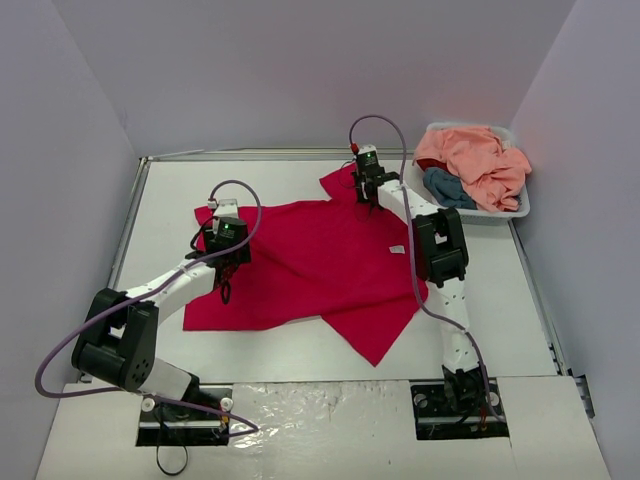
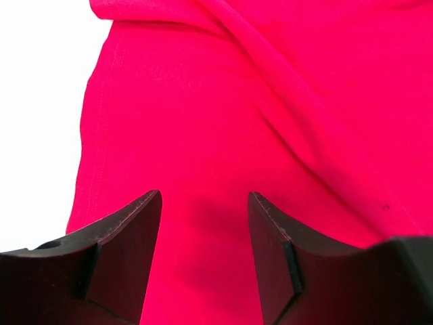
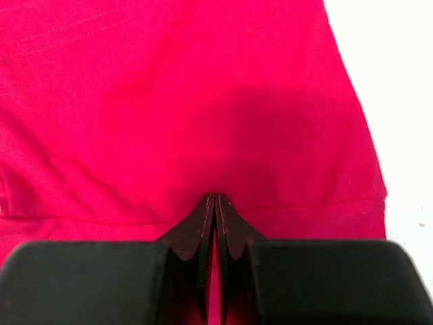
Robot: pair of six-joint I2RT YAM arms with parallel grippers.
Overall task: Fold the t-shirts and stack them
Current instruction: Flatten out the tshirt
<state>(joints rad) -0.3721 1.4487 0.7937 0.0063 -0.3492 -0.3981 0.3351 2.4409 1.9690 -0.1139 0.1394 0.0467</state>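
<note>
- Red t-shirt (image 1: 310,265) lay spread out, creased, mid table (image 1: 165,200).
- L gripper (image 2: 204,203): fingers spread over shirt's left part, nothing btwn them.
- R gripper (image 3: 214,198): fingers pressed together, tips at far sleeve; couldn't tell if cloth was pinched.
- Peach t-shirt (image 1: 475,155) + teal t-shirt (image 1: 445,188) sat in basket (image 1: 520,211), far right.

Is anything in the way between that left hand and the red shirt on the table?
Nothing visible. The left hand hangs open directly over the red t-shirt, with only bare cloth showing between its fingers.

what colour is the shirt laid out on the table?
Plain crimson red t-shirt; best seen in the top external view.
</note>
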